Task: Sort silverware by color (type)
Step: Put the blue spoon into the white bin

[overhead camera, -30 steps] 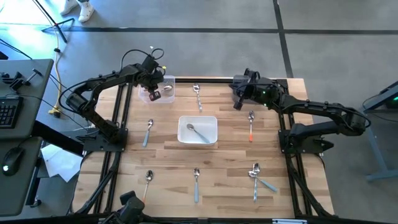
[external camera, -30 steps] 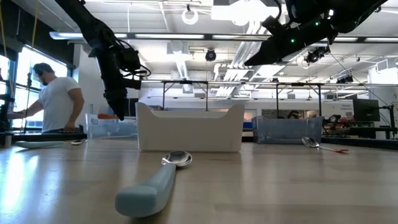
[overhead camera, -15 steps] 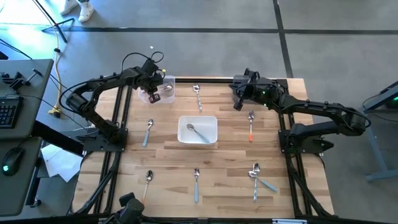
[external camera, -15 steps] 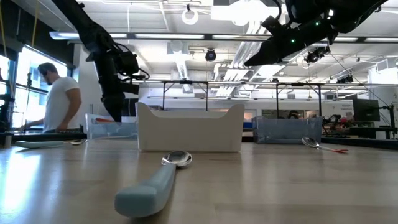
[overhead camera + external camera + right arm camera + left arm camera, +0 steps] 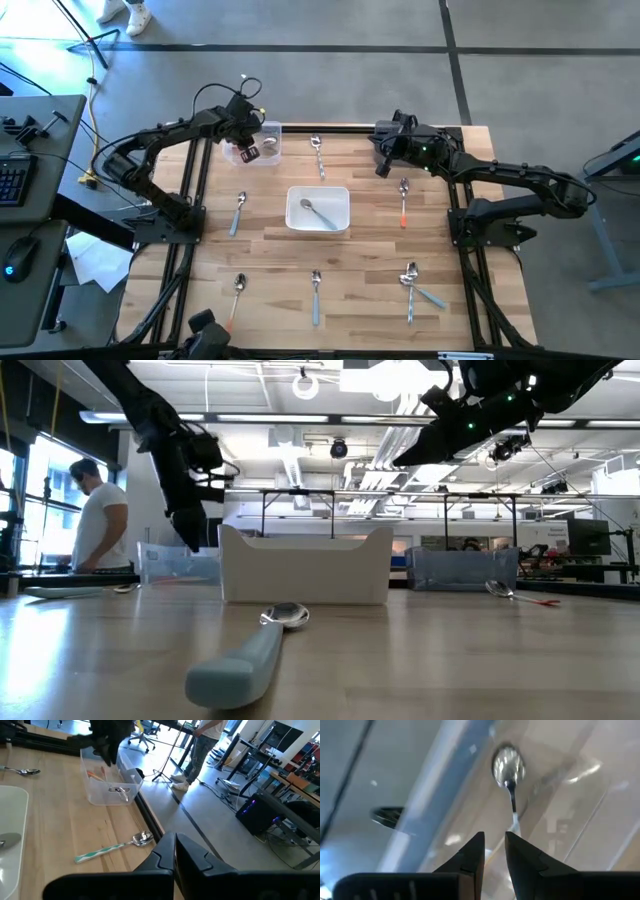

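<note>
Your left gripper [image 5: 494, 851] hangs over the clear bin [image 5: 262, 143] at the table's far left corner, fingers parted a crack, nothing between them; a spoon [image 5: 508, 770] lies below in the bin. That looks like a drop-off just finishing. Next, lift clear and pick another spoon, perhaps the blue-handled one [image 5: 238, 213] nearby. Right gripper [image 5: 174, 845] waits, closed and empty. No readable writing anywhere.

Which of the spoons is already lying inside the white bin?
The blue-handled spoon in the white bin at the table's middle. The other spoons lie on bare wood or in the clear bin.
</note>
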{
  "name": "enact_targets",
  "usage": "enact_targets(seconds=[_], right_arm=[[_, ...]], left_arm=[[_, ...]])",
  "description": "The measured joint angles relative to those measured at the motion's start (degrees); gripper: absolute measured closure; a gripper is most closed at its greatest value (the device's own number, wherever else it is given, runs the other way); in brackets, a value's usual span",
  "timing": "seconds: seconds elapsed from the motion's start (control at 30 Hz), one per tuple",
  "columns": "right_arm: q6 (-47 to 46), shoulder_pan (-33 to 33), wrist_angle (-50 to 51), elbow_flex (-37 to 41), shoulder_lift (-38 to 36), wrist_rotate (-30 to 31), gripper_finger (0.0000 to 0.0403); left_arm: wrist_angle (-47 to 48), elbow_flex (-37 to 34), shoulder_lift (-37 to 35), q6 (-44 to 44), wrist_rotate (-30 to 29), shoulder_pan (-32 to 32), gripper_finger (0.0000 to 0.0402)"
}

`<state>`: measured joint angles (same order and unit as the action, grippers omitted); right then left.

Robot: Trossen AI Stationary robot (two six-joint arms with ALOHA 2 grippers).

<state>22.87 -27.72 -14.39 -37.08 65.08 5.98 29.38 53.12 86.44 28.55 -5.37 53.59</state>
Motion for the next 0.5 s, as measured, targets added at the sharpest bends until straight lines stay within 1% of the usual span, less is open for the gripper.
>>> enact_targets(seconds=[0.1,0.17,0.23,0.3,0.4,0.5], right_arm=[[-1.17,0.49,0.92,-1.32,-0.01,0.04,0.0403],[-2.26,1.5,3.38,-2.53,-0.04,0.2,0.0403],[-4.14,3.2,7.01,-3.6,-0.04,0.55,0.0403],[-6.44,5.67,11.1,-4.72,-0.04,3.24,0.0403],[-10.2,10.77,22.09,-7.09,-0.02,9.92,0.0403],[-18.65,16.3,35.4,-11.84,-0.02,12.36,0.0403]], left_arm=[[-1.72,-0.01,-4.15,-2.11,0.22,-1.86,0.0357],[-3.37,-0.39,-7.23,-4.63,0.68,-3.58,0.0378],[-6.99,-2.33,-10.87,-6.39,3.43,-5.36,0.0395],[-12.42,-5.65,-14.5,-8.46,7.23,-7.52,0.0397],[-22.41,-11.52,-19.81,-12.1,10.44,-11.47,0.0396],[-32.33,-17.43,-24.57,-15.69,10.84,-15.89,0.04]])
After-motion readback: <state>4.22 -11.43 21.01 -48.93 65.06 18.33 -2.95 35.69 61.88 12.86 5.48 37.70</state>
